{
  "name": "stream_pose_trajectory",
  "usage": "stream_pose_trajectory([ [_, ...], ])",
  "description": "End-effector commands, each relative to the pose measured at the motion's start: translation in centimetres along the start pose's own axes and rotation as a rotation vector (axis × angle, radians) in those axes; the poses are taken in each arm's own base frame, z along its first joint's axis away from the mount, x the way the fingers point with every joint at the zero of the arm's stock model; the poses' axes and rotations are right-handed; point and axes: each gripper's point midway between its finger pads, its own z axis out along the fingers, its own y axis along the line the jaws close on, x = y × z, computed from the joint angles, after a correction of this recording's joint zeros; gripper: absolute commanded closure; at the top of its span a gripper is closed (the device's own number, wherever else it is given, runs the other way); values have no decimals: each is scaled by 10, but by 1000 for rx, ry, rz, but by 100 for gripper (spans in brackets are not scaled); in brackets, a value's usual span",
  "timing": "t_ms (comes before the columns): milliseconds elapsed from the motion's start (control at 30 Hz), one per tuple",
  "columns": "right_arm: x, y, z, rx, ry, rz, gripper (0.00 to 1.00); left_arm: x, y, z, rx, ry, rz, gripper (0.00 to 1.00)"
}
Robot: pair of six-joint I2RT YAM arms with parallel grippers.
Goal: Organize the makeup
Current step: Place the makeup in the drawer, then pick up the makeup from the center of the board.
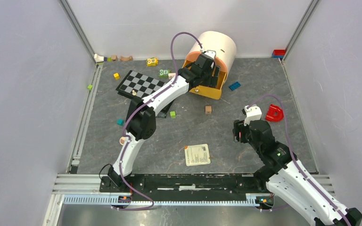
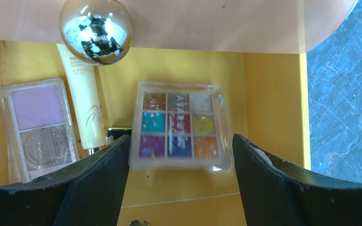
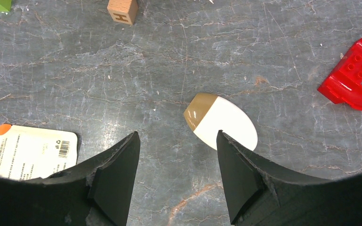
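Observation:
My left gripper reaches into the yellow organizer tray. In the left wrist view its jaws are open, with the multicolour eyeshadow palette between the fingertips above the tray floor, slightly blurred. A pink palette and a cream tube lie beside it, under a shiny round knob. My right gripper is open and empty above the table. The white egg-shaped sponge with a tan tip lies just beyond its right fingertip.
A big cream cylinder stands behind the tray. On the table are a chessboard, a printed card, a red curved brick, a wooden cube, a blue brick and small coloured cubes.

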Motion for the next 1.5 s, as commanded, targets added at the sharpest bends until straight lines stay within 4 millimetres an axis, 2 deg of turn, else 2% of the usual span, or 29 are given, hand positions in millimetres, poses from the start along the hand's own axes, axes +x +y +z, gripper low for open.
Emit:
stream_pose_trajectory([
  [0, -14, 0, -4, 3, -34, 8, 32, -33, -7, -20, 18, -80, 32, 15],
  [200, -16, 0, -5, 3, -36, 9, 33, -49, -11, -30, 30, -117, 33, 13],
  [367, -17, 0, -6, 2, -41, 12, 33, -73, -14, -47, 44, -173, 34, 12],
  [633, -19, 1, -6, -1, -47, 18, 33, -113, -20, -95, 80, -273, 23, 11],
  [767, -19, 1, -5, -1, -48, 19, 33, -130, -24, -130, 92, -327, 19, 11],
  [933, -20, 1, -4, -1, -48, 14, 33, -139, -29, -170, 103, -377, 28, 11],
  [1100, -18, 4, -1, -10, -42, 12, 32, -125, -13, -209, 81, -392, -15, 11],
  [1167, -17, 8, 0, -33, -41, 8, 32, -104, -2, -220, 70, -378, -50, 11],
  [1200, -16, 11, 1, -51, -40, 3, 32, -99, 3, -231, 73, -395, -83, 11],
  [1367, -13, 32, 7, -165, -48, -11, 32, -40, 32, -263, 59, -393, -227, 12],
  [1467, -12, 44, 12, -220, -48, 1, 32, 7, 56, -270, -1, -342, -274, 12],
])
